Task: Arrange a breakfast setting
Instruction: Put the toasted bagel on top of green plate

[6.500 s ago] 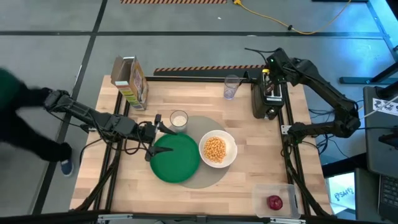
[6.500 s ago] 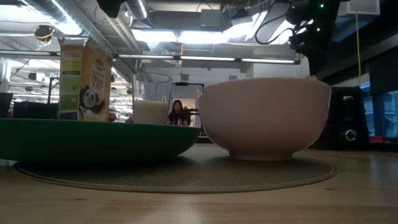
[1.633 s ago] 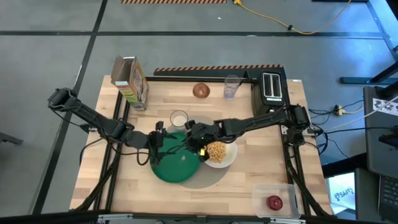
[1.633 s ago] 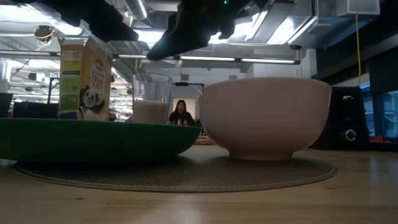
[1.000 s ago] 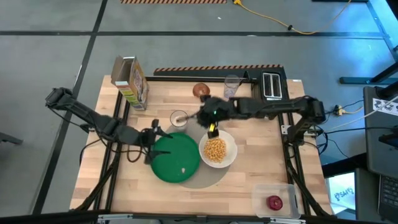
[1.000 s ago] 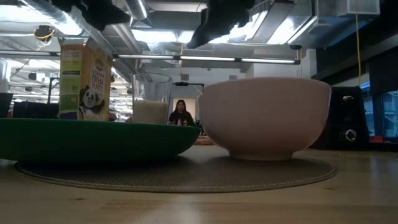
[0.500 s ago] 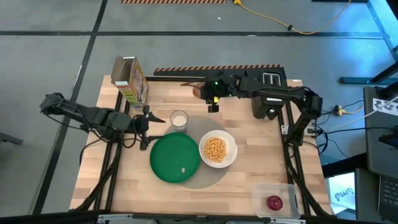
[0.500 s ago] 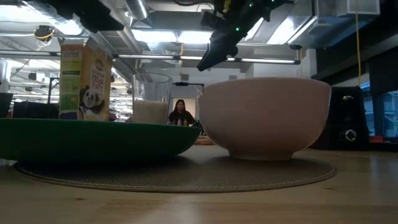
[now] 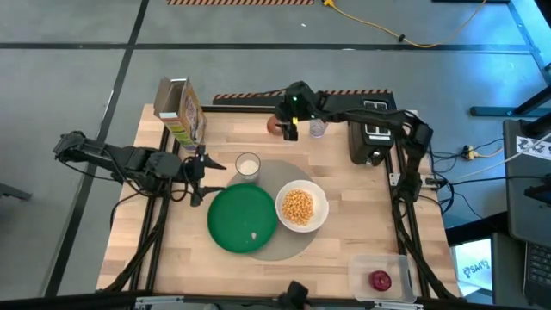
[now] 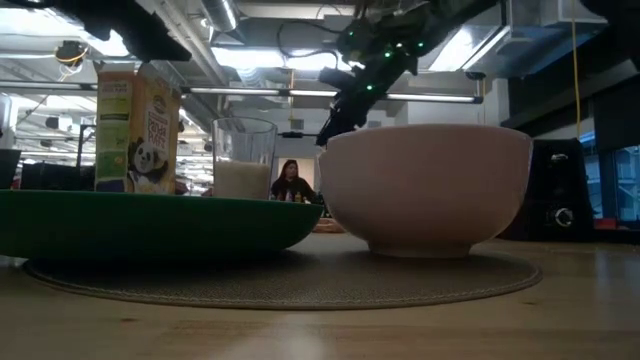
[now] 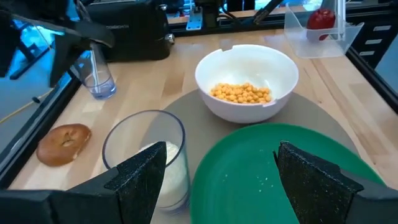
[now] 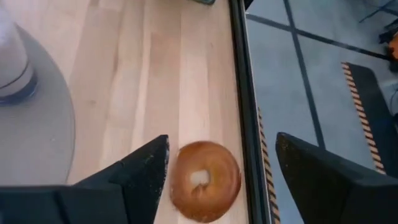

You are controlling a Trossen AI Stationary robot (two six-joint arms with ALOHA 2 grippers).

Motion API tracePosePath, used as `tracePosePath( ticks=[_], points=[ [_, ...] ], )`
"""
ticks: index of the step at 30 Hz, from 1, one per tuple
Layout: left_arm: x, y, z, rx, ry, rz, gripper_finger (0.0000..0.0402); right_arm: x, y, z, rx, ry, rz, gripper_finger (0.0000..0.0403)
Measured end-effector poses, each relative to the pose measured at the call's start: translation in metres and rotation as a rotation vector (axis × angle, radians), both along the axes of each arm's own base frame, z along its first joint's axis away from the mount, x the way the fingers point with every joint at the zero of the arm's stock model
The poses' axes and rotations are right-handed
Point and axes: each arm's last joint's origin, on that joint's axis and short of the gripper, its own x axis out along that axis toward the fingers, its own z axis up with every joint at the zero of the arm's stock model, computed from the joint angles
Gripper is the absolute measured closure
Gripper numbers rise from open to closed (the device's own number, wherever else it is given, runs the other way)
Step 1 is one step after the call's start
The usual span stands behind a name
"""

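Note:
The round green plate [image 9: 243, 219] and the white bowl [image 9: 301, 207] of yellow cereal rest side by side on the round grey mat [image 9: 277, 246]. The small milk glass [image 9: 248, 164] stands at the mat's far edge. The pale bagel [image 12: 205, 181] lies flat on the wood near the table's far edge. My right gripper [image 12: 222, 146] is open above it, one finger on either side, and I see no touch. My left gripper [image 11: 221, 152] [image 9: 196, 169] is open and empty left of the plate and glass. The red apple [image 9: 380, 280] lies in a clear tub. No spoon shows.
A cereal box [image 9: 179, 112] stands at the far left. An empty clear glass [image 9: 319, 126] stands right beside the bagel. A black toaster [image 9: 372, 134] sits at the far right. The table's dark far rail [image 12: 239, 93] runs close by the bagel. Bare wood lies at the near left.
My right gripper has swung from beside the milk glass toward the table's far edge and now hangs over the bagel. My left gripper has drawn back from the plate toward the table's left and far side. The plate, bowl and glass have stayed where they were.

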Motion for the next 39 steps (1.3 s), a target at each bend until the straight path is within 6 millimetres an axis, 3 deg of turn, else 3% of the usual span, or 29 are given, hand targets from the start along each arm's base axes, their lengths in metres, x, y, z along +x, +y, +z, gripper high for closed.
tracePosePath(
  ticks=[7,11,20,30,39],
  points=[
    [0.000,0.000,0.000,0.004,0.005,0.000,0.0109,0.034,-0.015,0.022,0.011,0.068,0.020,0.0142],
    [0.000,0.000,-0.001,0.001,0.010,0.001,0.0109,0.038,-0.019,0.026,0.023,0.176,-0.023,0.0145],
    [0.000,0.000,-0.001,0.003,0.014,0.000,0.0109,0.041,-0.021,-0.014,0.125,0.359,-0.044,0.0146],
    [0.000,0.000,-0.001,0.003,0.014,0.001,0.0109,0.055,-0.026,-0.067,0.235,0.432,-0.033,0.0146],
    [0.000,0.000,-0.001,0.003,0.014,0.000,0.0109,0.056,-0.033,-0.085,0.266,0.452,-0.101,0.0146]
  ],
)
